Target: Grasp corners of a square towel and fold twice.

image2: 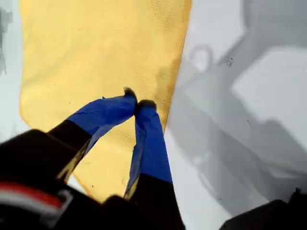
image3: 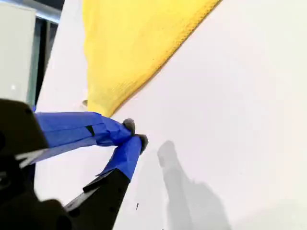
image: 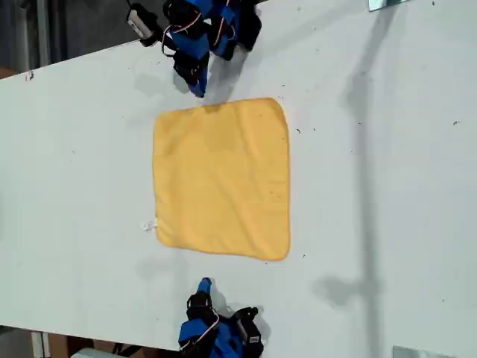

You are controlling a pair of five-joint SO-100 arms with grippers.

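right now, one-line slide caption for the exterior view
Yellow towel lies flat and unfolded on the white table, an arm with closed blue jaws beyond each of two opposite edges.

Towel (image: 221,177): soft yellow cloth, matt, fine nubbly weave, stitched hem. Table (image: 387,164): smooth white, matt, a few dark specks. My first gripper (image2: 137,104) and my second gripper (image3: 135,134): fingers wrapped in blue tape, slightly creased; black plastic body behind.

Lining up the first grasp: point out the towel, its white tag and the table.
towel (image: 221,177), exterior view, middle of the cloth.
white tag (image: 149,224), exterior view, tab past the hem.
table (image: 387,186), exterior view, bare top.
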